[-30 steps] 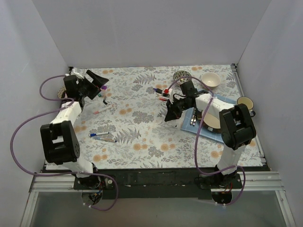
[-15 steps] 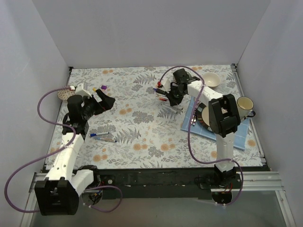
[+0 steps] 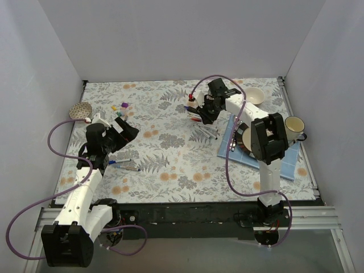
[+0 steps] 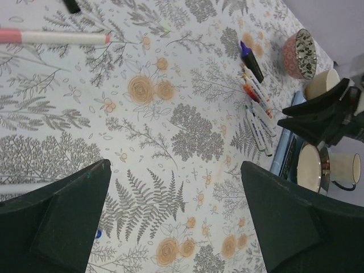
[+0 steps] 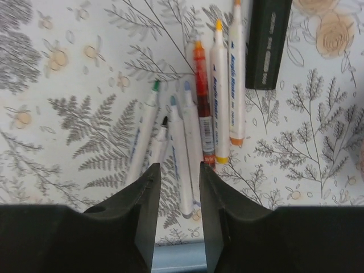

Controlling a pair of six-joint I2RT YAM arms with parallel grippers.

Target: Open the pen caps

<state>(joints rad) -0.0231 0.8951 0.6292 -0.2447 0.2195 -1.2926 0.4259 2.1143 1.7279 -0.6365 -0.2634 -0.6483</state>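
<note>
Three loose pen caps lie at the far left of the cloth: purple (image 3: 124, 105), yellow (image 3: 114, 107) and green (image 3: 118, 114). A black cap (image 4: 71, 5) lies near a pink-ended pen (image 4: 57, 37). Several white-barrelled pens (image 5: 187, 119) lie side by side with bare coloured tips. My right gripper (image 5: 178, 168) (image 3: 206, 112) hovers over this bunch, open, jaws a pen's width apart with nothing gripped. My left gripper (image 4: 174, 165) (image 3: 126, 129) is open wide over bare cloth and holds nothing.
A thick black marker (image 5: 270, 40) lies at the far end of the bunch. A patterned bowl (image 4: 300, 46), white bowl (image 3: 253, 95), mug (image 3: 294, 124) and plate (image 3: 245, 149) on a blue mat (image 3: 284, 162) crowd the right. Two pens (image 3: 124, 165) lie by the left arm.
The right jaws were shut and have parted, after the gripper moved back over the pen bunch. The left gripper has drawn back from the far left toward the near side, still open.
</note>
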